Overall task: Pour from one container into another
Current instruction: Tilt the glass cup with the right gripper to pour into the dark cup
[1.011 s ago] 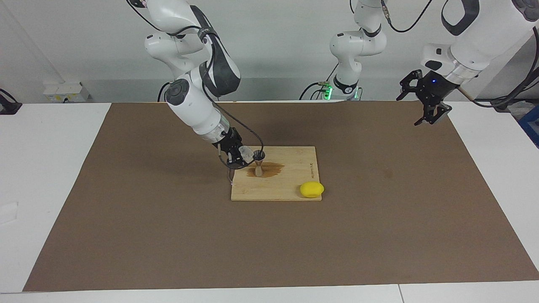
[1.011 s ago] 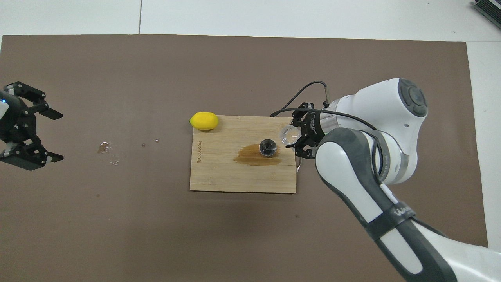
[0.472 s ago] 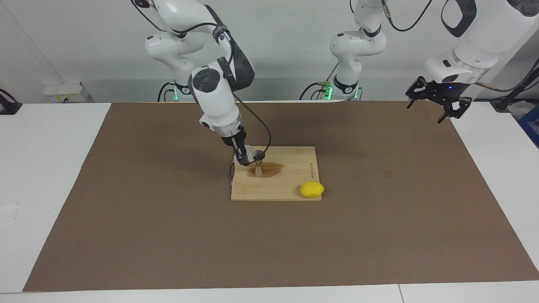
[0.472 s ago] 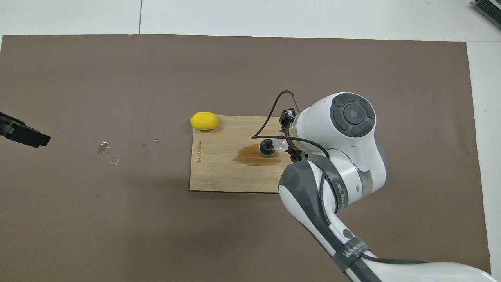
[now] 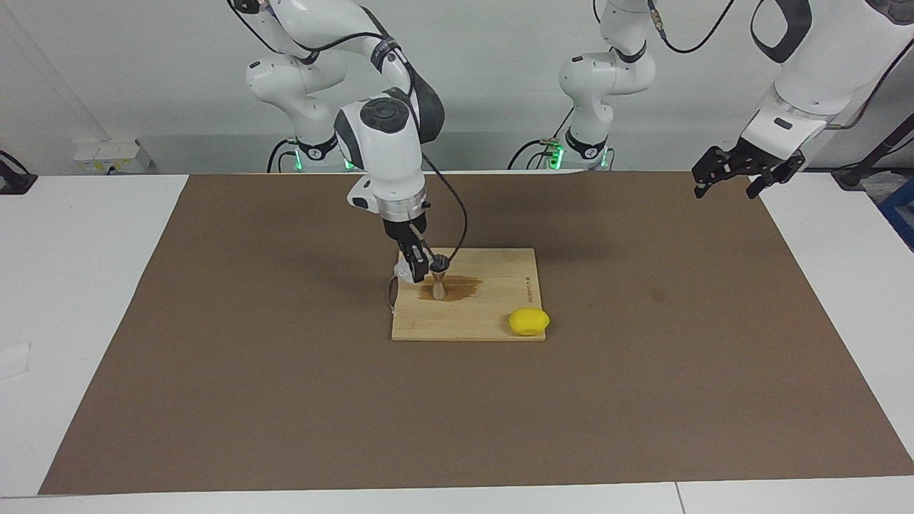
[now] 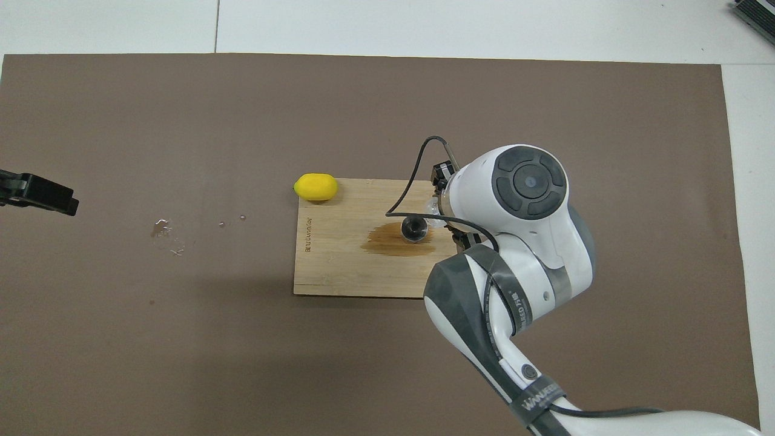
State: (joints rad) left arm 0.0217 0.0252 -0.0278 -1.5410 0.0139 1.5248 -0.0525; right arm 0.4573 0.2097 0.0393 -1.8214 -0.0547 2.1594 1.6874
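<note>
The steel jigger [image 5: 438, 279] stands upright on a wooden board [image 5: 493, 285], in a dark wet stain [image 6: 387, 243]. My right gripper [image 5: 413, 268] points steeply down beside the jigger, toward the right arm's end of the board, and is shut on the small clear glass cup [image 5: 404, 272]. The cup is held well above the board, near the height of the jigger's mouth. In the overhead view my right arm covers most of the cup [image 6: 433, 208], and the jigger [image 6: 415, 228] shows its open mouth. My left gripper [image 5: 742, 175] waits open and raised over the mat's corner at the left arm's end.
A yellow lemon [image 5: 529, 321] lies at the board's corner farther from the robots, toward the left arm's end. A few water drops [image 6: 166, 233] lie on the brown mat [image 5: 285, 400] toward the left arm's end. A cable loops from my right wrist above the jigger.
My right wrist has swung up to near vertical, tipping the cup near the jigger's mouth. My left gripper has turned and drawn back toward the table's edge.
</note>
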